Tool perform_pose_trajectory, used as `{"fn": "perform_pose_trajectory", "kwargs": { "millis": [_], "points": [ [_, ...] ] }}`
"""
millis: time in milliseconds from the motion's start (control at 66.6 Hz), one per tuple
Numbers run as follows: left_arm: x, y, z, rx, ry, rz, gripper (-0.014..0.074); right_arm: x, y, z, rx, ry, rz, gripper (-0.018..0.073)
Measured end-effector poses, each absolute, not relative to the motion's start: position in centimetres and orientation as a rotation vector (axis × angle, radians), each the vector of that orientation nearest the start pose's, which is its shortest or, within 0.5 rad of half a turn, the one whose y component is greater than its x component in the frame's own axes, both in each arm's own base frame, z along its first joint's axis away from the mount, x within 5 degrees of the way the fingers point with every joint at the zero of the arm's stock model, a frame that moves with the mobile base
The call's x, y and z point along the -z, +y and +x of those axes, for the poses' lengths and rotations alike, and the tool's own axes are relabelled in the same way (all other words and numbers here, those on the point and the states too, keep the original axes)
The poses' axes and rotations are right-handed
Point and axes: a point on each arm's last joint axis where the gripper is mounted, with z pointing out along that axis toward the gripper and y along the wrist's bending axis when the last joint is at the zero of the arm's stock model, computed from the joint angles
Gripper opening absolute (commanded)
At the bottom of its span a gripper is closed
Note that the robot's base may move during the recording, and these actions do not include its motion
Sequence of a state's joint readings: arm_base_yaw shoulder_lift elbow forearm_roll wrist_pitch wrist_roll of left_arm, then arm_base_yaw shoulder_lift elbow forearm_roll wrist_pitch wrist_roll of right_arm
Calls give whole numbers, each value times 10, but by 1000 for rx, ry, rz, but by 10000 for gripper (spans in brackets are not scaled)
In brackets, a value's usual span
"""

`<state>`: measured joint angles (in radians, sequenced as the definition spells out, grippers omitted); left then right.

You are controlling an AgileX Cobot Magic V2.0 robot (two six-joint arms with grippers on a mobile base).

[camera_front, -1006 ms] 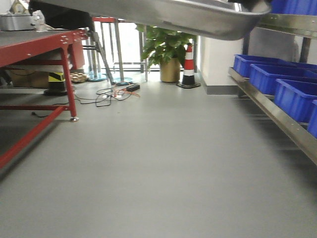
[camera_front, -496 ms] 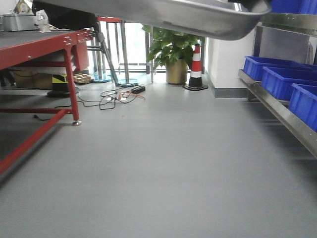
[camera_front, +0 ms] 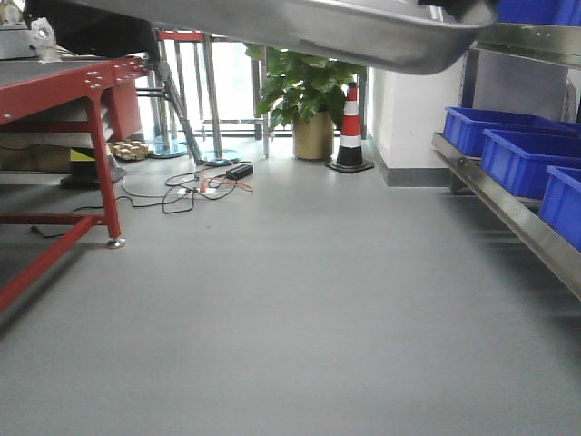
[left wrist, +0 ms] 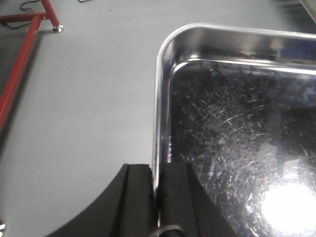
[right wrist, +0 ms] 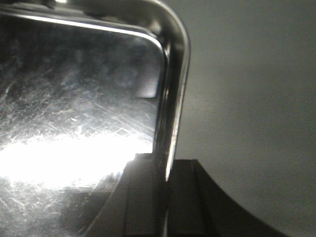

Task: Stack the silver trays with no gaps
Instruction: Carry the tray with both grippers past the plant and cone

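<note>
One silver tray (camera_front: 363, 36) hangs across the top of the front view, seen from below, high above the floor. In the left wrist view my left gripper (left wrist: 157, 187) is shut on the tray's left rim, and the scratched tray bottom (left wrist: 237, 123) spreads to the right. In the right wrist view my right gripper (right wrist: 165, 177) is shut on the tray's right rim (right wrist: 173, 108), with the glaring tray bottom (right wrist: 74, 98) to the left. Both arms hold this tray level in the air. No other silver tray is in view.
A red-framed table (camera_front: 82, 100) stands at the left. A steel shelf rail (camera_front: 508, 213) with blue bins (camera_front: 522, 150) runs along the right. Cables (camera_front: 195, 186), a potted plant (camera_front: 309, 100) and a traffic cone (camera_front: 349, 127) are at the far end of the grey floor.
The background has shifted in the front view: the red table has slid left and the plant and cone have shifted. The tray stays in the same place in the frame, held by both grippers.
</note>
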<state>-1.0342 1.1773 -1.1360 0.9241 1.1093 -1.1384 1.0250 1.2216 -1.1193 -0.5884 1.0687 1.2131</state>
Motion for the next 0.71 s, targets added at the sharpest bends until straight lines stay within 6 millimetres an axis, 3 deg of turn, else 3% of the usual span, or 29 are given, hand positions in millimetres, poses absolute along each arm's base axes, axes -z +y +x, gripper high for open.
{"fn": "perform_pose_trajectory", "kwargs": {
  "millis": [706],
  "points": [
    [-385, -155, 168, -11, 2113, 113, -16, -353, 176, 159, -219, 2408, 34, -22]
  ]
}}
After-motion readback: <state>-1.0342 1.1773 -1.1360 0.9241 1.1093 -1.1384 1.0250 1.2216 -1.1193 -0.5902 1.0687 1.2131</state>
